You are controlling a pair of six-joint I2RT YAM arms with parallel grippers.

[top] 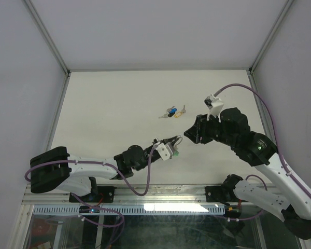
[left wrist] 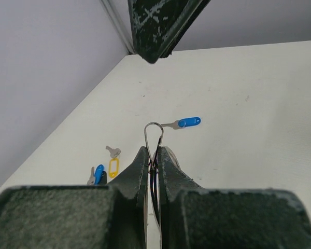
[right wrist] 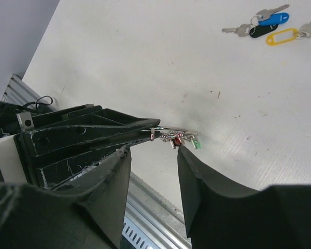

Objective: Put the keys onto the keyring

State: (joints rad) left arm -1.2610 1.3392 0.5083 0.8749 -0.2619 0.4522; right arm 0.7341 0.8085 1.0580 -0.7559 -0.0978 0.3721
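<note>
My left gripper [top: 175,140] [left wrist: 153,151] is shut on the thin silver keyring [left wrist: 154,134] and holds it above the table. The ring's loop sticks out past the fingertips. Its red- and green-headed keys [right wrist: 182,138] hang at the tip of the left fingers [right wrist: 93,135]. My right gripper [top: 187,130] [right wrist: 154,151] is open, with its jaws short of that bunch and not touching it. The loose keys [top: 173,112] lie together on the table beyond: a blue head [right wrist: 273,18], a yellow tag [right wrist: 282,37] and grey keys [left wrist: 112,151]. Another blue-headed key [left wrist: 188,122] lies apart.
The white table [top: 114,109] is walled at the back and on both sides. A metal rail [top: 160,193] runs along its near edge. A dark-headed key [right wrist: 259,31] lies in the loose cluster.
</note>
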